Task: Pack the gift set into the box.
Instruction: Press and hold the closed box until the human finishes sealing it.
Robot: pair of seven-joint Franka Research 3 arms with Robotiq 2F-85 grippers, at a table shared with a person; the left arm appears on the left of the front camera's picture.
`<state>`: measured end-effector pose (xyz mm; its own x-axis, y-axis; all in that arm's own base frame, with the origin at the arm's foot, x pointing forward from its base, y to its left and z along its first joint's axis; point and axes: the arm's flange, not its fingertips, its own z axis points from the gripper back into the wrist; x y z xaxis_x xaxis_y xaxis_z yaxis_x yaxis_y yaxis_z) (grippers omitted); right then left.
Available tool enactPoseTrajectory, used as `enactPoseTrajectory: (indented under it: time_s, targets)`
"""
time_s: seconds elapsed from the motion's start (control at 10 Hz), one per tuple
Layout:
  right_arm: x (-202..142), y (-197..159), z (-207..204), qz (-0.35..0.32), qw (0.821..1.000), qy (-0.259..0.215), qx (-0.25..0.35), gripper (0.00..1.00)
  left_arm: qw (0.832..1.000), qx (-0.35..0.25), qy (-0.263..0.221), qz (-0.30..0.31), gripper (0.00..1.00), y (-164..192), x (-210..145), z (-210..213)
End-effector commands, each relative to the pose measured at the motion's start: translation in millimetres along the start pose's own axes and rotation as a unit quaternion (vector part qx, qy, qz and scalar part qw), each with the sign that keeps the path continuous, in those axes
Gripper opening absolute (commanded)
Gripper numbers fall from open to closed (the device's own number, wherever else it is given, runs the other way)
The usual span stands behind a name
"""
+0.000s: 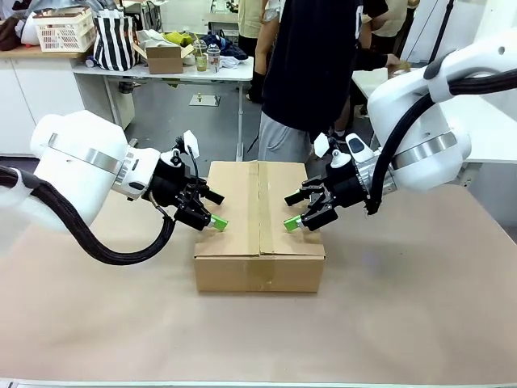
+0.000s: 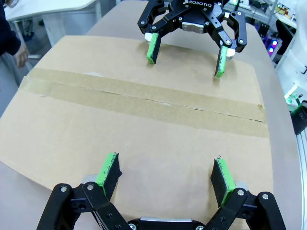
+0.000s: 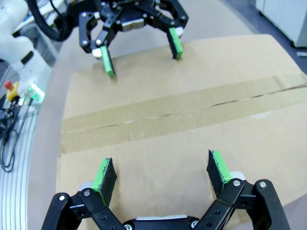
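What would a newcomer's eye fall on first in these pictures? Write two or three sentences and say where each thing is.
The eye goes first to the box in the middle of the table, its flaps shut and a strip of brown tape along the seam. The left gripper and right gripper face each other over its top from opposite sides, jaws open, green pads bright. A person in dark clothes stands beyond the far edge.

We count one box [image 1: 258,242] on one table [image 1: 420,315], with one strip of tape [image 2: 144,100] along its top. We count two pincers, the left pincer [image 1: 216,210] and the right pincer [image 1: 292,211], each bearing two green pads [image 2: 109,170], four in all.
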<state>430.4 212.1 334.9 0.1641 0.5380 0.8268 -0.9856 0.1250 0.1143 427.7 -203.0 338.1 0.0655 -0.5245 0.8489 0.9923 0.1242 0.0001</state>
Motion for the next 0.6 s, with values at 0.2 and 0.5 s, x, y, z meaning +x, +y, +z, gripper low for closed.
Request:
enactPoseTrajectory:
  time_s: [0.2,0.5]
  targets:
    - [0.2,0.5,-0.6,-0.004,1.0,0.008,-0.004,1.0,1.0,-0.001,0.002,0.006,1.0,-0.2,-0.6,0.9]
    - [0.2,0.5,-0.6,-0.004,1.0,0.008,-0.004,1.0,1.0,-0.001,0.002,0.006,1.0,-0.2,-0.6,0.9]
